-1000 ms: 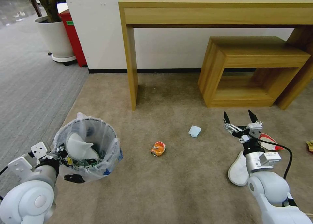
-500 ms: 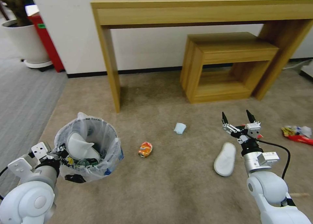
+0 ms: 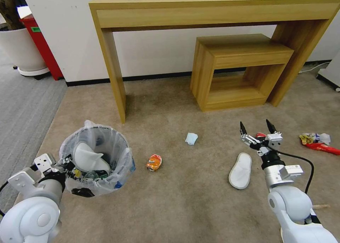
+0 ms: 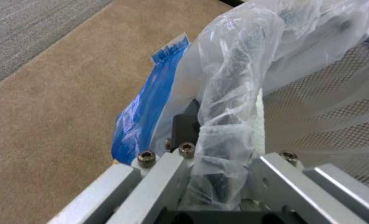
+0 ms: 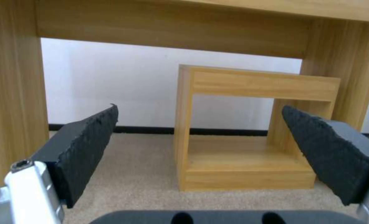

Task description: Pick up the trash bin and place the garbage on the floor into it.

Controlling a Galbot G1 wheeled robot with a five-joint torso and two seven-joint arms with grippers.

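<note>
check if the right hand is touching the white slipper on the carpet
Apart. The head view shows the right hand held open above the carpet, with bare carpet between its fingertips and the white slipper.

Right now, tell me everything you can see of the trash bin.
The trash bin is small, round and dark, with mesh walls, lined with a crinkly clear plastic bag folded over its rim; blue plastic shows at its lower side. It stands upright and open, holding a white slipper and other litter. The left gripper is clamped on its near rim, bag included.

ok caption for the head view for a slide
Left gripper holds the lined trash bin; open right gripper hovers above a white slipper.
</note>
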